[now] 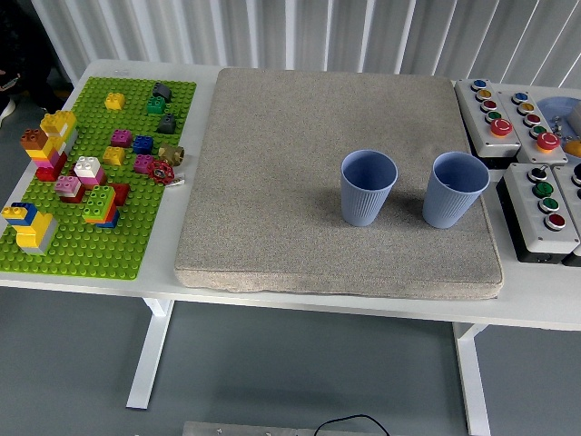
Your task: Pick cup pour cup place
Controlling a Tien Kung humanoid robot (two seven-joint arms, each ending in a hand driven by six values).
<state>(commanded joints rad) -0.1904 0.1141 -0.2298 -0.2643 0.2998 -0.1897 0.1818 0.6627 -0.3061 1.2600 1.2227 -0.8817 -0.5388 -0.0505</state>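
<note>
So from where I'm standing, neither robot hand is in view, so I can't tell what the fingers are doing or whether they hold anything.

Going left to right: the left end of the white table (381,313) has a green baseplate (86,245) lying flat, reaching almost to the near edge. It's dotted with bricks: a yellow, red and brown stack (50,141) near its left edge, a blue and yellow one (27,225) at the near left corner, a pink and white one (83,174) about mid-plate, a green topped stack (102,204) just right of that. A few dark and coloured single bricks sit up toward the far right corner of the plate.

Next is a big grey mat (272,182) covering the middle of the table. Two blue ribbed cups stand on its right half, toward the near edge. The left cup (369,188) is upright and open side up. The right cup (455,190) is near it but not touching, close to the mat's right edge, and seems to lean a bit to the right. Can't see anything inside either.

Far right edge of the table: grey button boxes (545,213) with red, green, yellow and blue buttons, partly cut off.
</note>
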